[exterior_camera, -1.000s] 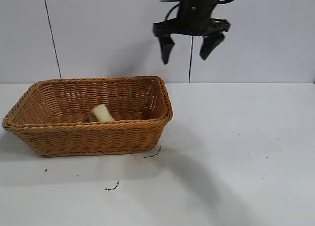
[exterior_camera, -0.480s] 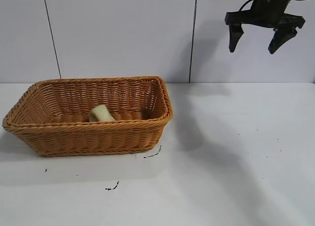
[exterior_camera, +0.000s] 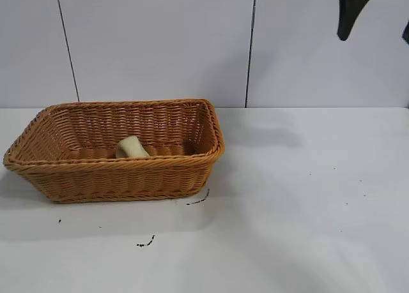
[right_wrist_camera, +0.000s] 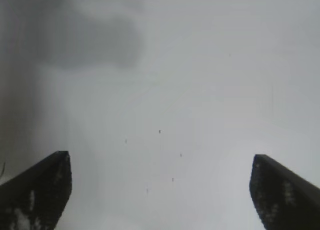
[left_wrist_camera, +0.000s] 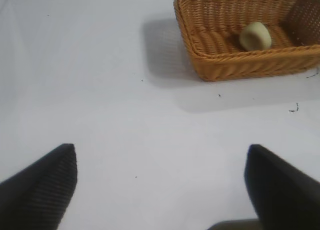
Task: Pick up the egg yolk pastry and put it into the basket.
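Exterior view: right tool has retreated; egg yolk pastry unmoved in basket.

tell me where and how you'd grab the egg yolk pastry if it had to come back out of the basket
Probably from straight above, fingers closing across the egg yolk pastry's curved side wall. It lies tipped on the floor of the basket, and the flared woven walls block any sideways approach. It sits clear of the walls, so open fingers should fit on both sides. The right gripper and left gripper are both open and away from it.

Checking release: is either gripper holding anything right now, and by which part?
Nothing held. Right gripper and left gripper are both open and empty; the egg yolk pastry lies inside the basket.
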Robot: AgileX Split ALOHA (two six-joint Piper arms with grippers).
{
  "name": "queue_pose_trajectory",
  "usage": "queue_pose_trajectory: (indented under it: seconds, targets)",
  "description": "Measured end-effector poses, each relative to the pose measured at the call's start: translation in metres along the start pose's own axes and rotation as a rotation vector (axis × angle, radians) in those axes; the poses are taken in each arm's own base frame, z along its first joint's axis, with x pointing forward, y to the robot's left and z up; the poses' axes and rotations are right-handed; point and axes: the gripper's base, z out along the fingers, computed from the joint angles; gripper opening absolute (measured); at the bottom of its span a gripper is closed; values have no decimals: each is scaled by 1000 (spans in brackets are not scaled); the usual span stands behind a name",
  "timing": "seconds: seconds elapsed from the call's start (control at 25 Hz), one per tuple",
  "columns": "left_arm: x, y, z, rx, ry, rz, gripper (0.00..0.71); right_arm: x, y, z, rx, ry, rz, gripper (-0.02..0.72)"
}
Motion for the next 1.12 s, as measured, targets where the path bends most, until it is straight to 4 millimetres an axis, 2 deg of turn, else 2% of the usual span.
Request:
queue_pose_trajectory:
  seconds: [0.16,0.32,0.48,0.64,0.72,0.8,1.12]
  targets:
    - [0,0,0,0,0,0,693,66,-2,-25,-2,-66,-3,695]
    - [0,0,0,0,0,0,693,126,-3,-39,-7,-206,-3,695]
    - [0,0,0,0,0,0,693,185,-5,-38,-10,-331,-4,696]
    - [0,0,0,0,0,0,693,232,-6,-25,-17,-439,-3,695]
    - [0,0,0,0,0,0,693,247,-5,-19,-33,-490,2,696]
    - [0,0,0,0,0,0,693,257,-5,-23,-41,-567,4,696]
    - [0,0,0,0,0,0,693,274,-5,-32,-46,-705,1,696]
